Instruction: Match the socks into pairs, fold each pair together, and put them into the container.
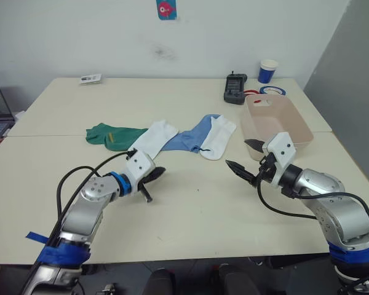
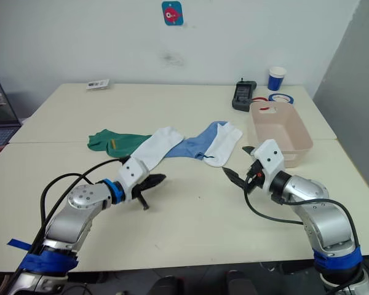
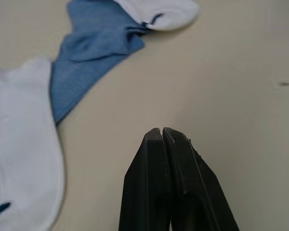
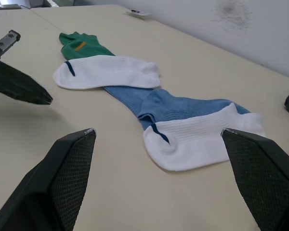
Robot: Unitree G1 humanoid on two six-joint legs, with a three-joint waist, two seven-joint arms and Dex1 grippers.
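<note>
- The socks are lying in an overlapping row across the middle of the pale cream table (image 1: 190,209): a dark green soft sock with a small yellow mark (image 1: 111,134) at your left, a white ribbed ankle sock (image 1: 152,139) over its end, a light blue knit sock (image 1: 188,139) next, and a second white ribbed ankle sock (image 1: 218,137) at your right.
- The pale beige-pink rectangular plastic tub (image 1: 277,123) is sitting just beyond the right arm, with no sock in it.
- Your left pincer (image 1: 152,179) is hovering low over bare table just in front of the nearer white sock, its two black fingers pressed together and gripping nothing.
- Your right pincer (image 1: 245,157) is hanging near the tub's corner with its fingers spread wide, also carrying nothing.
- You are, by my reading, at the very start: no pair is matched or folded yet.
- The next move is likely calling for you to part the left fingers and pull one white sock free, since each white one is overlapping the blue.
- The head views are giving you the tub, a blue-and-white paper cup (image 1: 267,70) and a black handheld device (image 1: 235,88) at the far edge.
- The right wrist view is showing you the overlaps more plainly, and the left wrist view is confirming the closed fingers.
</note>
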